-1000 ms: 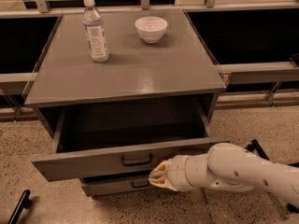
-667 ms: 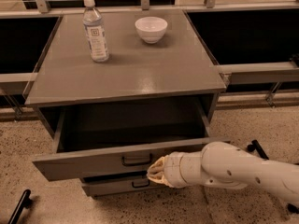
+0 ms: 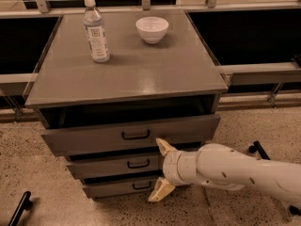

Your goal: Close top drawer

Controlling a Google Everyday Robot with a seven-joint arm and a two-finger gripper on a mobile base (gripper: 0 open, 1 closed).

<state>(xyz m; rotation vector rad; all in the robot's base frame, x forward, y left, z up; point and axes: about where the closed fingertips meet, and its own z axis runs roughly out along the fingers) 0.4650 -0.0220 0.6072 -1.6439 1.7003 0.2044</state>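
Wide grey wooden top drawer (image 3: 84,138) is nearly shut, its front slightly proud of the grey cabinet (image 3: 141,69). Cream two-finger gripper (image 3: 162,169) is at its lower edge, fingers spread and empty. A final push appears outstanding.

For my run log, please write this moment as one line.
top drawer: partly open | gripper: open, at drawer's lower front edge, right of handle | cabinet top: bottle, bowl

Grey cabinet (image 3: 141,67) in dim, warm light
Speckled stone floor (image 3: 37,175) lies beneath it; dark panels (image 3: 249,36) and grey metal rails (image 3: 258,72) stand behind.
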